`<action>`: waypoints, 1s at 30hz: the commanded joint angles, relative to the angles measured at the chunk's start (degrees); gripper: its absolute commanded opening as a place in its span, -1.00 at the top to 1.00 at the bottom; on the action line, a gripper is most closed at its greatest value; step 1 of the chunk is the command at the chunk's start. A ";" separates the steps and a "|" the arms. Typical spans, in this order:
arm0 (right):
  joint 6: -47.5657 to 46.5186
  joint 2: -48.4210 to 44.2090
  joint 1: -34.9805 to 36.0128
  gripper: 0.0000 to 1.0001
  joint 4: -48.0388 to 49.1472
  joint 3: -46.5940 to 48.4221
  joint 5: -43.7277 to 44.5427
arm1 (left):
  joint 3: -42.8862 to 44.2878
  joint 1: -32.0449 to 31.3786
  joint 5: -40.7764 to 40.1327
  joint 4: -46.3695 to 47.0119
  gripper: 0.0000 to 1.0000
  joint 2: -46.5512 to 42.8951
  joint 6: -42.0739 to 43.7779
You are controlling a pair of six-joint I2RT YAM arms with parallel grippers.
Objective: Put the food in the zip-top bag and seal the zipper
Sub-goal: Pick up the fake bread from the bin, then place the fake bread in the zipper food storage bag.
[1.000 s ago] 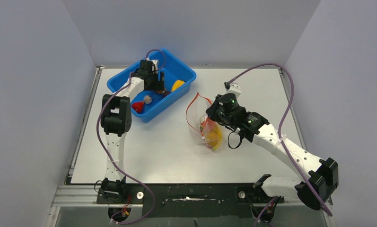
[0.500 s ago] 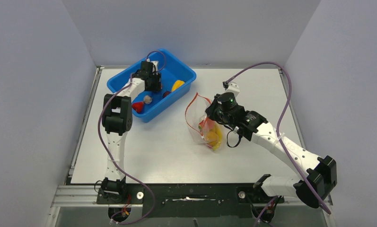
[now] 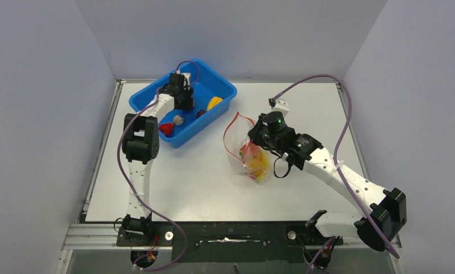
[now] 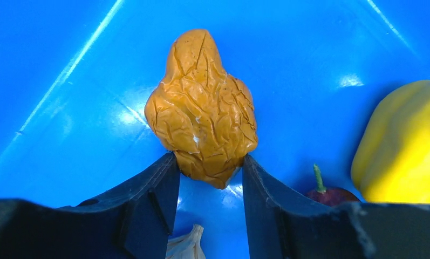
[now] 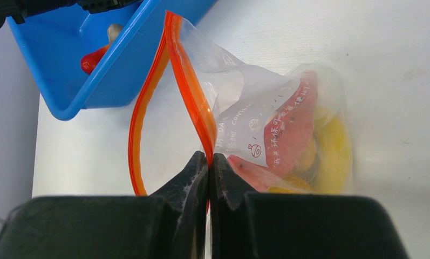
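**Zip-top bag (image 3: 234,140) of clear floppy plastic, pinched at its mouth**

On the white table (image 3: 202,182), the blue rectangular plastic tub (image 3: 208,120) sits far left. The bag lies just right of it, holding pink-red and yellow toy food (image 5: 293,129). My right pincer (image 5: 209,159) is clamped on its red-orange zipper strip (image 5: 188,81). My left pincer (image 4: 207,162), inside the tub, grips a wrinkled orange plastic lump (image 4: 202,113).

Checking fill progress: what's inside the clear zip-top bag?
Through the clear zip-top plastic bag: a pink-red toy slice, a yellow toy piece and an orange lump. They overlap and the bag's print covers part, so anything behind them and the count cannot be seen.
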 commanded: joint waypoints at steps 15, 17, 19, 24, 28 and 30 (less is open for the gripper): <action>1.88 -0.48 1.01 0.99 2.89 1.72 0.41 | -7.90 -0.61 0.20 3.23 0.41 -20.33 -0.47; 2.52 -1.08 1.53 0.99 3.81 1.01 0.37 | -9.79 -1.06 1.27 3.24 0.41 -22.92 -0.90; 3.16 -1.55 2.00 0.99 4.46 0.14 0.45 | -11.92 -1.35 2.74 3.60 0.41 -25.35 -1.74; 3.66 -2.49 2.41 0.99 4.81 -0.92 0.17 | -17.22 -2.92 6.13 3.70 0.41 -31.93 -3.45; 3.19 -3.22 2.09 0.99 5.22 -0.93 -0.10 | -20.75 -4.76 10.00 4.48 0.41 -37.35 -4.24; 2.98 -3.36 1.91 0.99 5.25 -0.49 -0.51 | -22.38 -5.94 11.64 4.61 0.41 -39.89 -4.53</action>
